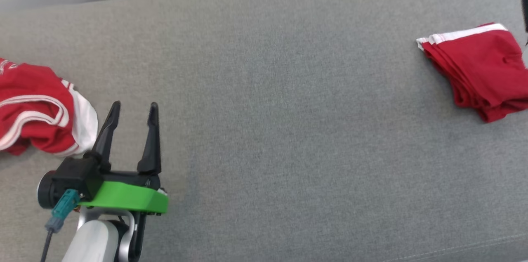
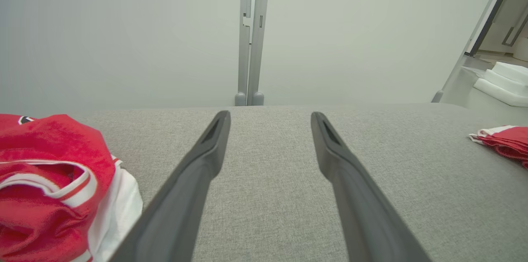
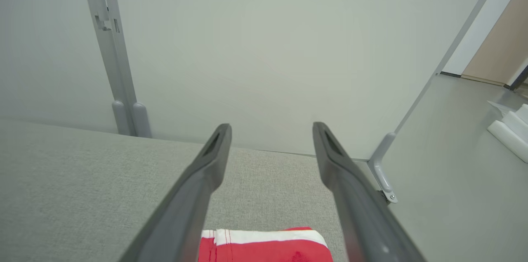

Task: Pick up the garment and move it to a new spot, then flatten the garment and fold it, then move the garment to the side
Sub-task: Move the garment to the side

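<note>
- Sitting at the right edge of the head view, the folded red cloth garment with a white band (image 1: 482, 70) lay in a tidy stack on the grey woven fabric surface (image 1: 268, 109), with its white band along the upper edge.
- The left gripper (image 1: 135, 107) was at the lower left of that view, on a green mount. Its two dark fingers were spread apart with nothing but bare grey fabric between them.
- Just to the left of it, a crumpled red-and-white cloth garment (image 1: 37, 111) was bunched at the left edge of the frame. It was close to the left finger, but honestly I couldn't tell if they touched.
- The two garments were well apart, with a wide stretch of grey between them.
- In the right wrist view, the right gripper (image 3: 272, 128) had its fingers wide too and was gripping nothing. The folded garment showed at the bottom centre of that frame, between the fingers and lying on the surface.
- A grey metal post (image 3: 109, 47) stood at the upper left there, against the pale wall panel (image 3: 268, 47).
</note>
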